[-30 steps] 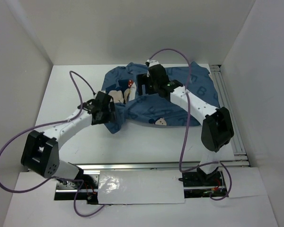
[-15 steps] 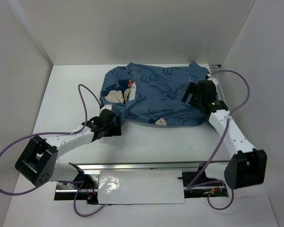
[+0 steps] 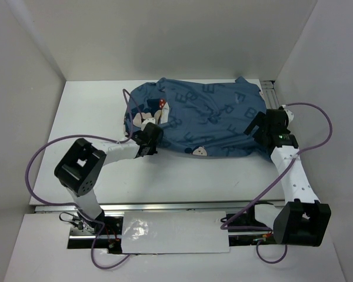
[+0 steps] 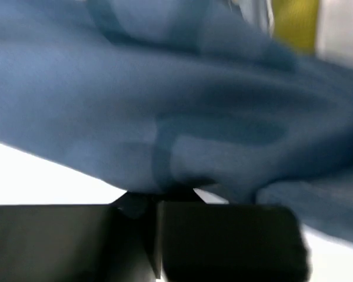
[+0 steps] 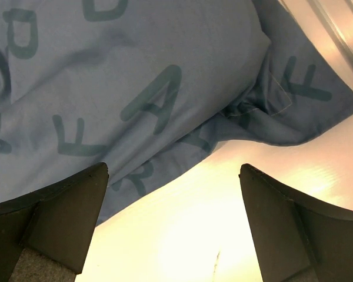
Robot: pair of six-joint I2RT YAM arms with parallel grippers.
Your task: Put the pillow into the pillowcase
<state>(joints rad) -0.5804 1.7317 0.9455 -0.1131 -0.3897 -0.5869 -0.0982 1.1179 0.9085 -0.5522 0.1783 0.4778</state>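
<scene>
We list, near first: left gripper [image 3: 148,140], jaws closed on near-left hem of pillowcase [image 3: 212,117]. Right gripper [image 3: 260,127], fingers wide, empty, just beside case's right edge, above table [image 3: 182,176]. Case plump, lying mid-table toward far wall. Of pillow [image 4: 294,26], nothing shows.

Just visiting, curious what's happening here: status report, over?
Left gripper shut on pillowcase edge. Right gripper open, beside the pillowcase's right corner. Pillowcase plump, looks filled. Nothing seen blocking.
</scene>
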